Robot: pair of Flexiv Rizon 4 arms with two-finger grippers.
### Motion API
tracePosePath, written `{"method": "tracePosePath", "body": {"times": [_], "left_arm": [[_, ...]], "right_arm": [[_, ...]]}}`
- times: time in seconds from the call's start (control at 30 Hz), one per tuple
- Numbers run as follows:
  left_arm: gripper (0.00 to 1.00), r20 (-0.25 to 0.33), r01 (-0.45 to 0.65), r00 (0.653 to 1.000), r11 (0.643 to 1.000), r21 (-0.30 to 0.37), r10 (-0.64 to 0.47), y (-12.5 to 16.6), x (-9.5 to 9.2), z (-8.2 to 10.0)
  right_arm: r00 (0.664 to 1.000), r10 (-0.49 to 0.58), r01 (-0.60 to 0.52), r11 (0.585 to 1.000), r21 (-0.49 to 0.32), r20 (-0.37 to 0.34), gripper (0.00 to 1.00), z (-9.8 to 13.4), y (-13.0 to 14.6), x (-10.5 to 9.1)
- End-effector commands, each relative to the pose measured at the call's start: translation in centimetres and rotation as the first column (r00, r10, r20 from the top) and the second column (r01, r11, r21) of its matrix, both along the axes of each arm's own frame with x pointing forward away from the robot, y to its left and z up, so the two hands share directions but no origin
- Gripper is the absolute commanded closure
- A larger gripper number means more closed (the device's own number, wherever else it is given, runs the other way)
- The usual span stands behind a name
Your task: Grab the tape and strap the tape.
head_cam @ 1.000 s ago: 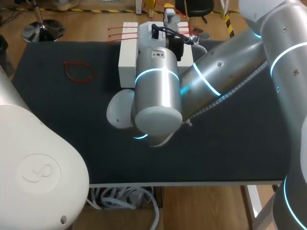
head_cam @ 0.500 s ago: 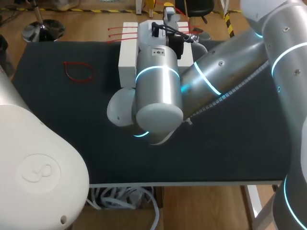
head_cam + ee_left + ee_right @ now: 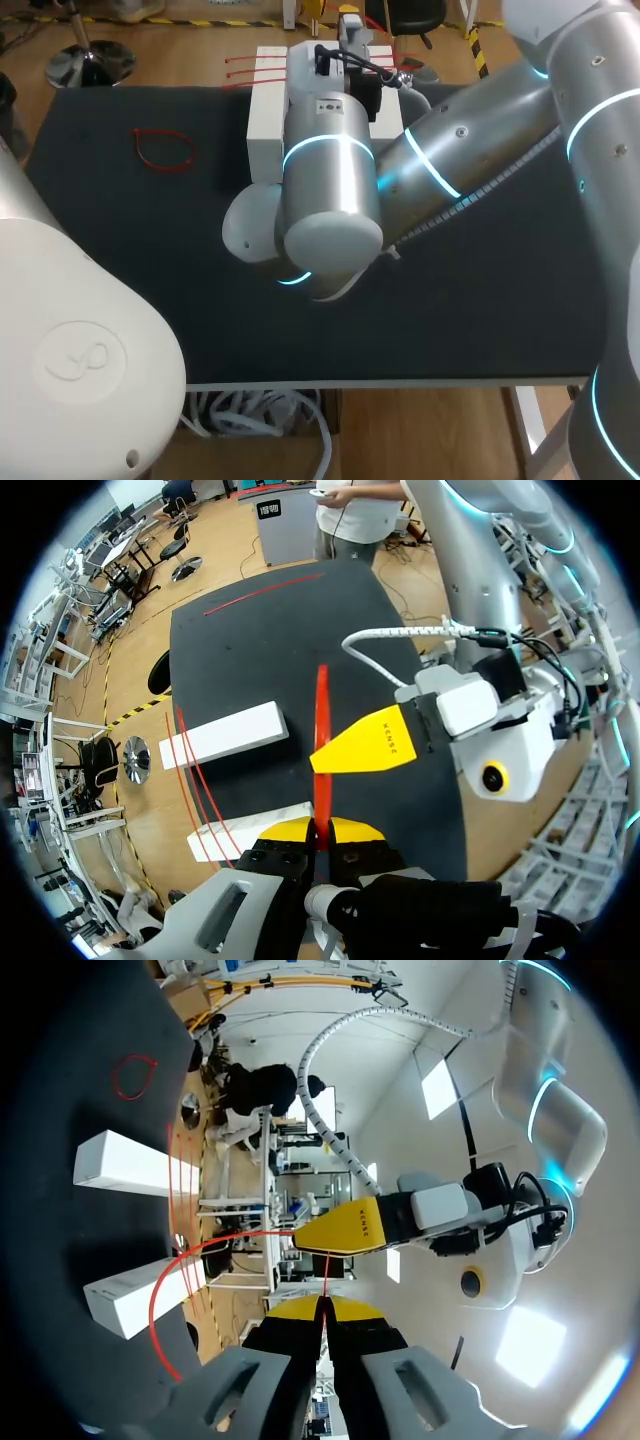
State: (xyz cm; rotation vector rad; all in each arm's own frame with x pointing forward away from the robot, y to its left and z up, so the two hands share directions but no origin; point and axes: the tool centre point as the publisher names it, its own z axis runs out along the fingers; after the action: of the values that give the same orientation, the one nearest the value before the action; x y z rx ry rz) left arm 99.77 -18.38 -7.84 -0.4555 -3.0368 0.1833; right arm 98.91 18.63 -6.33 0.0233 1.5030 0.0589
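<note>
Left wrist view: left gripper (image 3: 321,830) tips pressed together, pinching red strap (image 3: 322,715), which runs straight ahead over dark table (image 3: 250,650). Right wrist view: right gripper (image 3: 321,1310) likewise clamped on strap, the rest curving in a loop near two white blocks (image 3: 125,1163). Head view: separate red loop (image 3: 165,150) on table, well apart, to left of blocks.

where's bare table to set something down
Bare mat between the red loop and the near edge, and the near right corner. Crowded at the far middle: white blocks, right arm, and left gripper and right gripper both shut on the red strap.
</note>
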Motion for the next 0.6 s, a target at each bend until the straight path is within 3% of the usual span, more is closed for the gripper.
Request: {"method": "tracePosePath", "body": {"times": [0.03, 0.6], "left_arm": [[1.00, 0.000, 0.001, 1.000, 1.000, 0.002, -0.001, 0.02, -0.05, 0.09], [1.00, 0.000, 0.001, 1.000, 1.000, 0.002, -0.001, 0.02, -0.05, 0.09]], "right_arm": [[1.000, 0.004, -0.004, 1.000, -0.003, -0.008, 1.00, 0.30, -0.04, -0.04], [1.000, 0.011, -0.011, 1.000, -0.008, -0.007, 1.00, 0.45, 0.09, 0.34]]}}
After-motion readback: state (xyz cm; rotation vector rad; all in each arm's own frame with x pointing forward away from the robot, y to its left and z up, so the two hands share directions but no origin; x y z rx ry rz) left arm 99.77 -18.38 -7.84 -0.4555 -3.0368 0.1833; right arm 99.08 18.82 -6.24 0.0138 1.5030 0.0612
